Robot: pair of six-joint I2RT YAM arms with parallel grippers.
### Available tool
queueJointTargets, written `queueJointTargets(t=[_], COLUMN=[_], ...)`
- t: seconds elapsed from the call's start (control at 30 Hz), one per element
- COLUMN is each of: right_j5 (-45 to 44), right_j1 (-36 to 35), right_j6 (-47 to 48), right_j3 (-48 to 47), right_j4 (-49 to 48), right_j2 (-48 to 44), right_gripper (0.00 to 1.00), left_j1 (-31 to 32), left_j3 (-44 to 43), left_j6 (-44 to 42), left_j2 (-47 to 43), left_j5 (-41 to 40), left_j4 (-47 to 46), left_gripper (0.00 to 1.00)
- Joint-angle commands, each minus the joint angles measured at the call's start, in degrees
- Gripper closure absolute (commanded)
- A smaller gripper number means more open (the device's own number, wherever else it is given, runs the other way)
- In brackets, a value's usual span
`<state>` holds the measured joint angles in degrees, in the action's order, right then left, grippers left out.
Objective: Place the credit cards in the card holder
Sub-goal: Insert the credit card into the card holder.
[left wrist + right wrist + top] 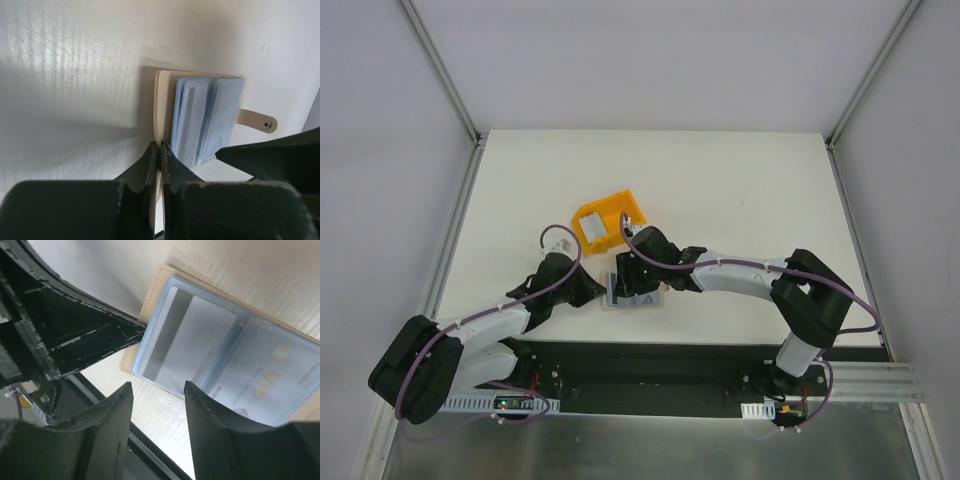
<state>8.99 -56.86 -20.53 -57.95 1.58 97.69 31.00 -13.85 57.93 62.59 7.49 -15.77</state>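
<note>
Pinched shut, my left gripper (160,146) clamps the soft beige folding card holder (162,100); my right gripper (159,388) gapes empty, shiny silvery-grey credit cards (195,340) sleeved at its 12 o'clock.

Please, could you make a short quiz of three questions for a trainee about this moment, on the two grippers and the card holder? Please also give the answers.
1. True or false: the right gripper is closed on a credit card.
2. What does the left gripper pinch? A) a loose credit card B) the beige edge of the card holder C) nothing
3. Fill in: one credit card inside the card holder bears the word ___.
Key: 1 false, its jaws stand open and empty above the card holder; 2 B; 3 VIP.
</note>
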Motion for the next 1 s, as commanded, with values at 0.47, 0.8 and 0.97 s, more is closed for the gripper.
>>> queueJointTargets(t=[0.47,0.8,0.97], right_j5=[-0.73,-0.20,-1.61], right_j1=[0.79,0.79,0.79], right_j6=[-0.03,-0.73,-0.56], right_j3=[-5.59,-7.96,-7.18], right_j4=[3.51,4.74,5.18], right_j2=[3.20,6.55,5.50], right_gripper=[0.34,0.32,0.44], left_j1=[-0.42,-0.33,-0.42], left_j3=[-3.29,-3.56,-3.21], left_j6=[-3.35,-4.05,-3.97], left_j2=[-4.31,-5.37,-5.63], left_j5=[2.80,4.47,4.12], left_j4=[0.92,-0.58,-0.67], left_gripper=[1.00,1.00,1.00])
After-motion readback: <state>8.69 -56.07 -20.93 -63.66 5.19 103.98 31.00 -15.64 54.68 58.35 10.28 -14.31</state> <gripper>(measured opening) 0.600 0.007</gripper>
